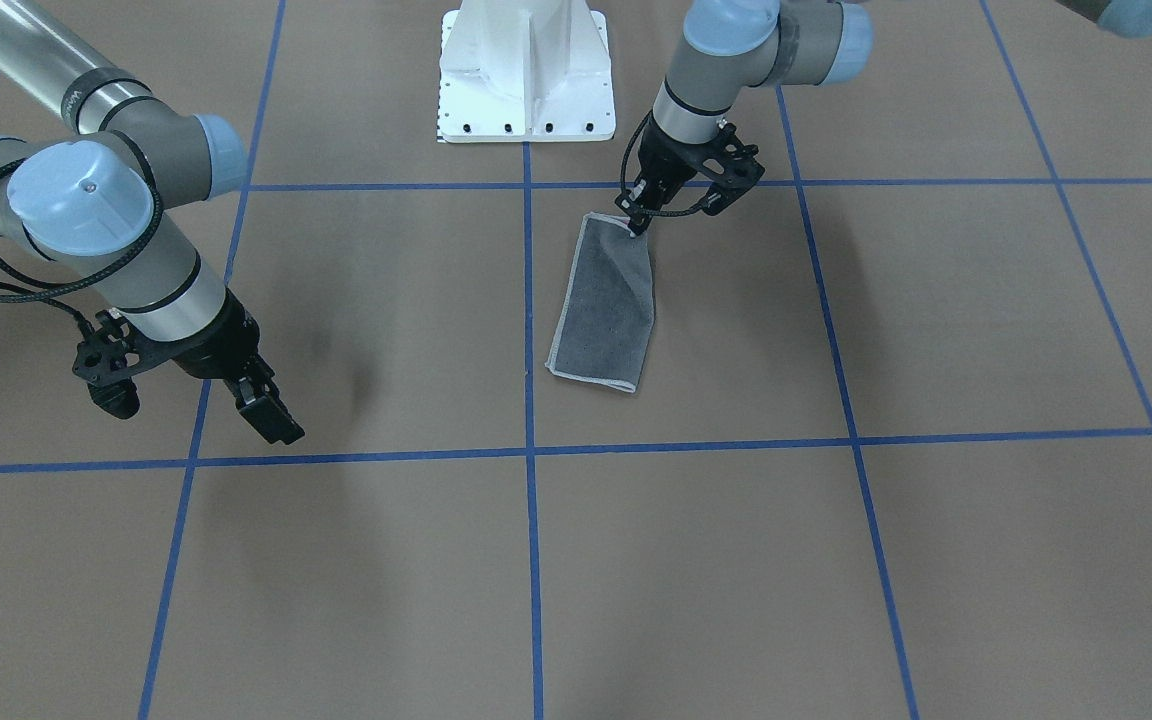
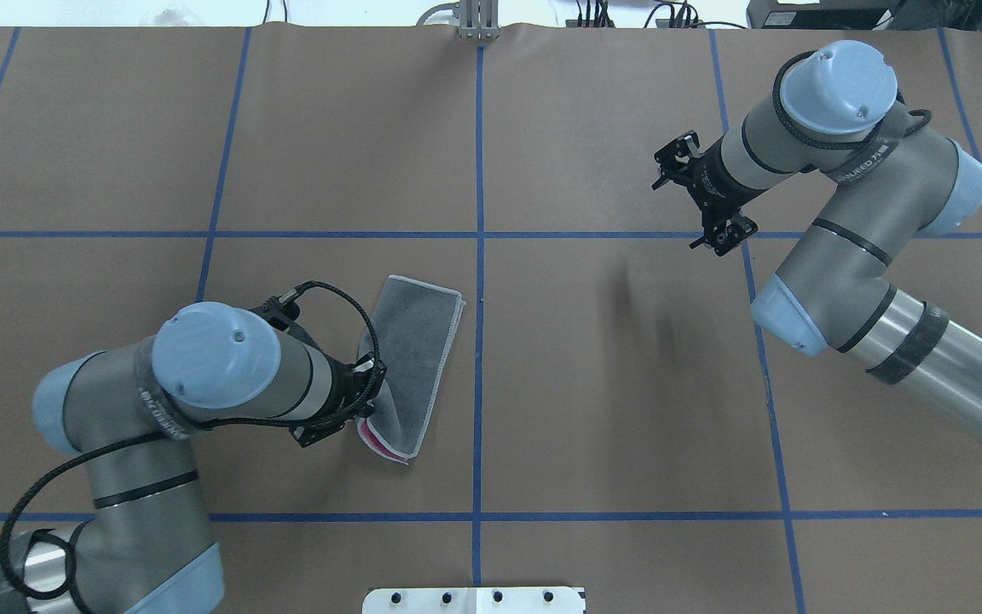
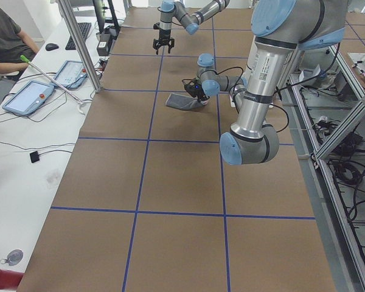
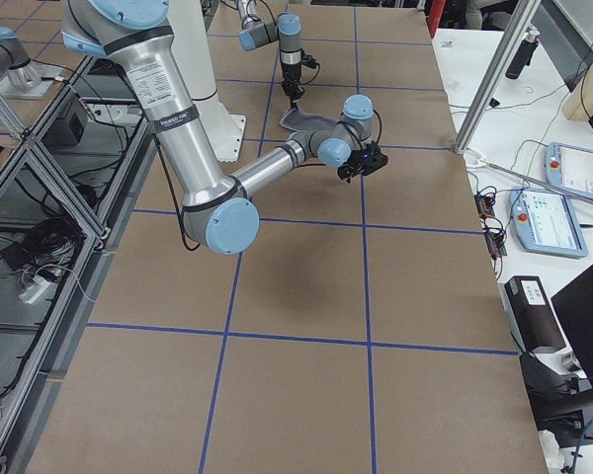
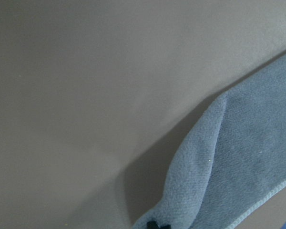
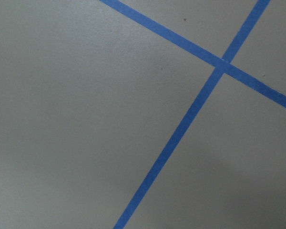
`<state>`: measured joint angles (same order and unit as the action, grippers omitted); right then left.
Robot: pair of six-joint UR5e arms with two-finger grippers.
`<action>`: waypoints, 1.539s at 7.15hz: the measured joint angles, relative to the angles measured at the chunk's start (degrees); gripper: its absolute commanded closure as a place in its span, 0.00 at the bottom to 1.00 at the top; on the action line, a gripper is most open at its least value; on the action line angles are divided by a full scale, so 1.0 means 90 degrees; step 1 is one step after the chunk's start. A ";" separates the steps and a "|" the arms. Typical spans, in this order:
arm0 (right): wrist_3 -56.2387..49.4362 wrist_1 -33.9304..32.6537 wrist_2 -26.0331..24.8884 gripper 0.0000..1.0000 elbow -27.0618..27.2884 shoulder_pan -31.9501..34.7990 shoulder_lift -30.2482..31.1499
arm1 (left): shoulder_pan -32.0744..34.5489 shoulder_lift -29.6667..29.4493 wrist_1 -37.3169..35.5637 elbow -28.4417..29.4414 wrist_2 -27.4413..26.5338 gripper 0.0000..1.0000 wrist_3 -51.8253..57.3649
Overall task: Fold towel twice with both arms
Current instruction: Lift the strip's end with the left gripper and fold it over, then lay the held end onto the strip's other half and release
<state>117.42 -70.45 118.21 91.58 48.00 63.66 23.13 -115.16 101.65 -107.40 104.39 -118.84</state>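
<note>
One towel (image 1: 606,310), lengthwise away from pedestal (image 1: 526,90), left jaws pinching corner; right jaws open and empty.

Folded towel (image 1: 604,310), grey face up, pink inside, corner pinched by left arm (image 2: 218,362) jaws; right arm (image 2: 840,230) apart.

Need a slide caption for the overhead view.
Left gripper pinches a corner of the folded towel; right gripper hovers well clear.

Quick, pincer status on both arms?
Left pincer: closed on a corner of the towel.
Right pincer: looks open, holding nothing, well clear of the towel.
</note>
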 measured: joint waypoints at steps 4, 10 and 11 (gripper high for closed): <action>0.0001 -0.0004 0.0000 0.00 0.0000 0.0008 -0.0016 | 0.0505 -0.1245 -0.0176 0.1120 0.0000 1.00 -0.0042; 0.0001 -0.0004 -0.0010 0.00 0.0000 0.0000 -0.0040 | 0.1083 -0.2003 -0.0155 0.2433 -0.0026 0.91 -0.0030; 0.0001 -0.0004 -0.0010 0.00 0.0000 -0.0001 -0.0044 | 0.1159 -0.2079 -0.0051 0.2596 -0.0027 0.19 -0.0015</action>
<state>117.42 -70.49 118.12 91.58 47.99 63.26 33.56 -133.87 101.19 -84.03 104.15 -118.97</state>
